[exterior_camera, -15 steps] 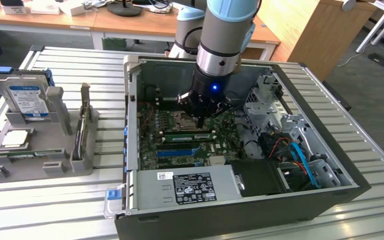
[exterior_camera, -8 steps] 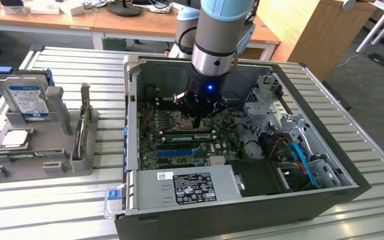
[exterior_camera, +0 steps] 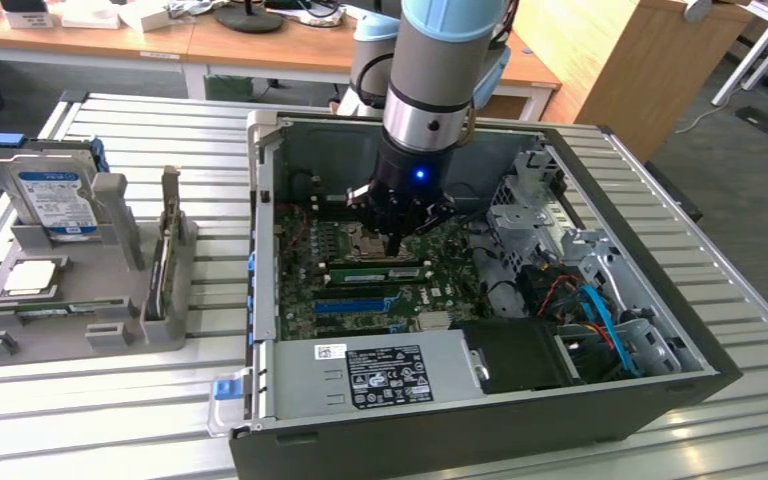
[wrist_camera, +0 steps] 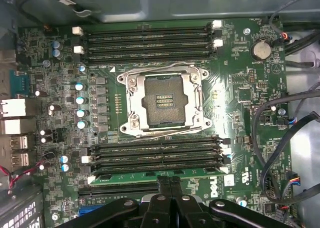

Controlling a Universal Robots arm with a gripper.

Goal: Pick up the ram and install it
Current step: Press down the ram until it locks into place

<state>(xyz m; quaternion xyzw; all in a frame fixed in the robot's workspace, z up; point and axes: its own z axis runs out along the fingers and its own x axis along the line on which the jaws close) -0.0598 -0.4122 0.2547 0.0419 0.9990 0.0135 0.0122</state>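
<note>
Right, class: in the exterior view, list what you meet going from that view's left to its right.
Grey parts holder carrying the hard drive and the CPU chip → power supply → claw above the motherboard → blue cable → the computer case's far wall.

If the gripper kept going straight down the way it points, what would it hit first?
Most likely the ram seated in its motherboard slot: the shut gripper sits right over that green stick. How much gap remains is unclear.
</note>
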